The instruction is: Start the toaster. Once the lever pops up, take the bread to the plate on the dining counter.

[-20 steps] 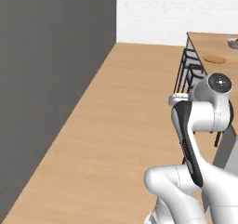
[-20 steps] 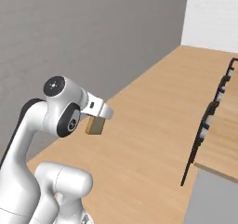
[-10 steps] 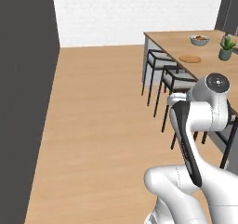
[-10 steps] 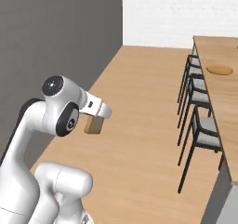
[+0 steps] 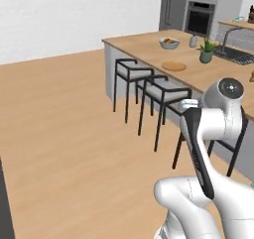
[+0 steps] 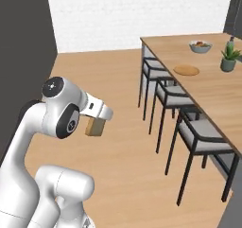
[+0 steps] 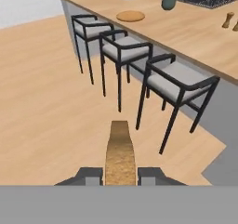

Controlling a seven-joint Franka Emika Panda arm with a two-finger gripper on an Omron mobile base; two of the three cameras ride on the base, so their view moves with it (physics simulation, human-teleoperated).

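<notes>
Carrying step | my gripper point(image 7: 120, 175) pinches the tan-crusted bread slice point(image 7: 119, 154) | next: reach the round wooden plate point(image 7: 130, 16) near the light-wood dining counter point(image 7: 200, 32) edge.

One dining counter point(image 5: 149, 44) runs across the room; one plate point(image 5: 174, 66) lies on it; one bowl of fruit point(image 5: 169, 43) stands beyond the plate; one potted plant point(image 5: 207, 51) stands near the one sink point(image 5: 238, 57). Three stools point(image 7: 123, 51) line the counter's side in the hand view, all dark-framed with grey seats. One slice of bread point(image 7: 119, 154) sits between the two fingertips point(image 7: 90, 175) of the one gripper point(image 7: 120, 176); two small brown items point(image 7: 227, 19) stand on the counter's far part, too small to name; one pale cup-like thing point(image 5: 193, 41) stands by the bowl.
</notes>
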